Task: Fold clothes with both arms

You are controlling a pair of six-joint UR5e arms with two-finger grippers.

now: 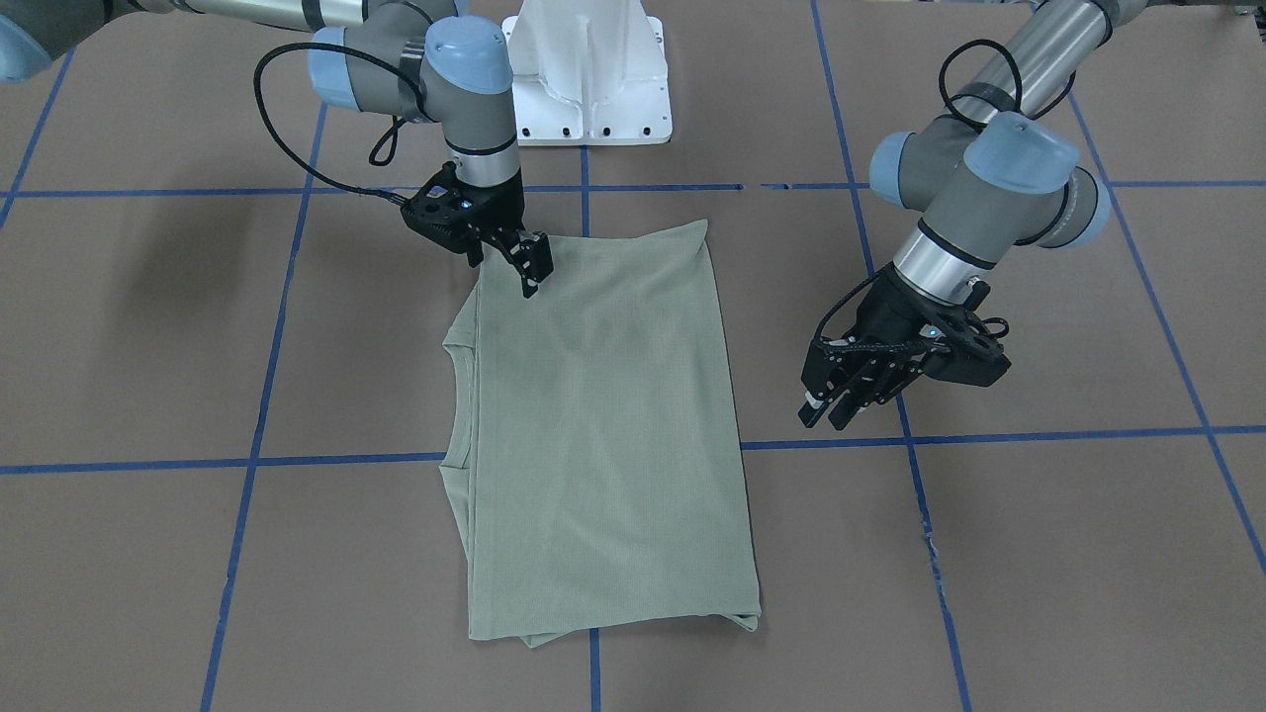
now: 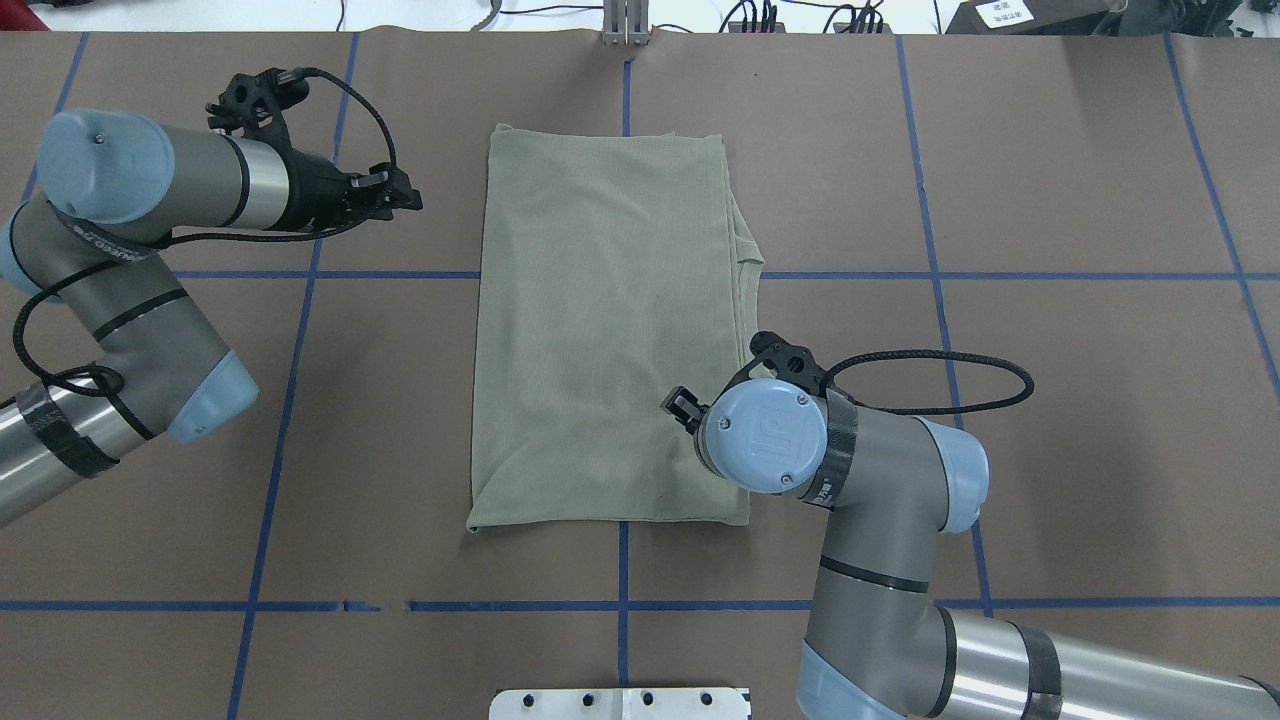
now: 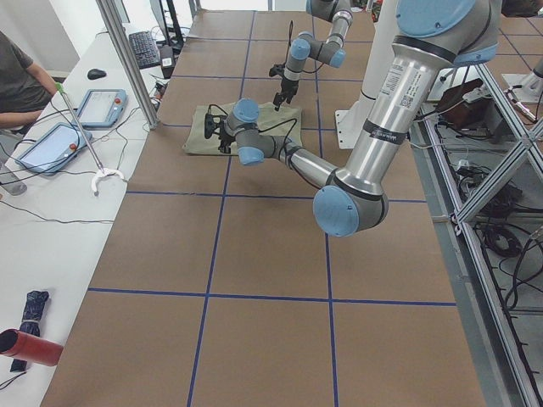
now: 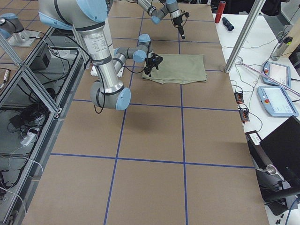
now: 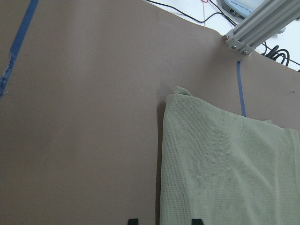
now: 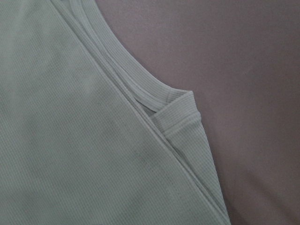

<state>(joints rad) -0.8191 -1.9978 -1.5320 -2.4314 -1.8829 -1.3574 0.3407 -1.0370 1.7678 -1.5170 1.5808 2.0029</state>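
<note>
The sage-green shirt (image 1: 603,425) lies flat on the brown table, folded into a long rectangle, and also shows from overhead (image 2: 600,330). Its collar (image 6: 140,96) sticks out along one long side. My right gripper (image 1: 509,272) hangs low over the shirt's corner nearest the base, on the collar side; its jaws look open and empty. From overhead, only one of its fingers (image 2: 681,404) shows under the wrist. My left gripper (image 1: 836,410) hovers over bare table beside the shirt's other long side, open and empty. The left wrist view shows the shirt's far corner (image 5: 225,164).
The white pedestal base (image 1: 588,79) stands at the table's robot side. Blue tape lines (image 1: 297,460) grid the brown table. An aluminium post (image 5: 258,23) stands at the far edge. A person (image 3: 17,76) and tablets sit at a side table.
</note>
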